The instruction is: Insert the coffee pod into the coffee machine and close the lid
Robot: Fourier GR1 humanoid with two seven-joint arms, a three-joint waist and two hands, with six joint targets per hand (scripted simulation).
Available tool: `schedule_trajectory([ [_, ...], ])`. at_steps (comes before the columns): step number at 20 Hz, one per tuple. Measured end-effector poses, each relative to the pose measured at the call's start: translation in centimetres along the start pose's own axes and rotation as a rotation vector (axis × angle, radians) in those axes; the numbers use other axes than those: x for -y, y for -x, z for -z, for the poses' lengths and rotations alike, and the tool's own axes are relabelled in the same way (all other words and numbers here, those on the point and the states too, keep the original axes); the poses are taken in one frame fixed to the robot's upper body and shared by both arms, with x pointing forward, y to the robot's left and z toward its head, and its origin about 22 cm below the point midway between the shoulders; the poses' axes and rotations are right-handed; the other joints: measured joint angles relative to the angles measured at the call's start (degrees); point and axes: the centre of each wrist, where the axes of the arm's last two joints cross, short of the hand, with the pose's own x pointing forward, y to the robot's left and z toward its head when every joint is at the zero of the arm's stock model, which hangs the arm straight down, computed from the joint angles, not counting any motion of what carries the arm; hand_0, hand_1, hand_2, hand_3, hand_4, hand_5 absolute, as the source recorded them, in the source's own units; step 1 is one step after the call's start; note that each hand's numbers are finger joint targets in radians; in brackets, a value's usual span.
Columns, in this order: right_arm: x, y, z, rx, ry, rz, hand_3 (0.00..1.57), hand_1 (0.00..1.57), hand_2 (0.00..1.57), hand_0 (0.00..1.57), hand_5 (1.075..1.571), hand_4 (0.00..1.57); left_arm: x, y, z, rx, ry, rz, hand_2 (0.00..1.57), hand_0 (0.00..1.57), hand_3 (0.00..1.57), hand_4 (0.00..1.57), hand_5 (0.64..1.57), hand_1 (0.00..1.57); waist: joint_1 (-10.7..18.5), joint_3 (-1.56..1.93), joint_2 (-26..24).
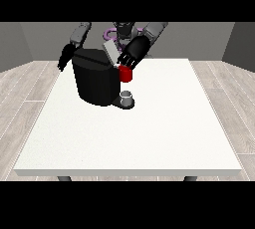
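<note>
A small grey cup sits on the black coffee machine's base near the white table's (pixel 149 138) far edge; the hand at the view's right (pixel 133 54) rests at the machine's lid by a red thing at the machine (pixel 126 74), the hand at the view's left (pixel 65 57) hangs beside it; finger states unclear.

A bulky black coffee machine (pixel 94 81) stands on the far left part of the large white table (pixel 149 133), its grey lid (pixel 110 51) tilted up. The black hand at the view's right (pixel 133 54) hangs over a red thing at the machine (pixel 126 74), fingers curled down near it. A small grey thing (pixel 127 96) sits on the machine's base. The black hand at the view's left (pixel 65 57) hangs beside the machine.
</note>
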Motion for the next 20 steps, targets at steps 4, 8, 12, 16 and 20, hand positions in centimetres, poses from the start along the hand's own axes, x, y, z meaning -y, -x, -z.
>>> schedule_trajectory([
  [4,-0.2,-0.2,0.1,-0.003,0.011,-0.003,0.00,0.00,0.00,0.00,1.571,0.10,0.6,-0.4,0.3,0.009,-0.002,0.008,1.26,1.22,1.20,0.42,1.571,1.22,0.23,-0.01,0.17],
  [8,0.0,0.0,-0.1,-0.009,0.001,0.000,0.00,0.00,0.00,0.00,1.571,0.00,0.2,0.0,0.2,0.008,-0.012,0.007,1.25,1.20,1.20,0.37,1.571,1.20,-0.14,-0.01,-0.03],
  [12,0.7,0.5,0.0,-0.026,0.018,0.007,0.00,0.00,0.00,0.00,1.571,0.00,0.1,-0.1,0.2,0.024,-0.016,0.014,1.22,1.20,1.17,0.36,1.571,1.20,0.42,-0.01,-0.30],
  [16,1.0,0.4,0.1,-0.028,0.024,0.012,0.00,0.00,0.00,0.00,1.571,0.00,0.6,-0.4,0.3,0.038,-0.039,0.032,1.26,1.24,1.20,0.29,1.571,1.24,0.66,-0.01,-0.35],
  [20,0.6,-0.3,0.5,0.005,0.021,0.001,0.00,0.00,0.00,0.00,1.571,0.00,-0.8,-0.8,0.1,0.030,-0.080,0.078,1.23,1.22,1.10,0.00,1.571,1.22,-0.06,0.01,0.97],
])
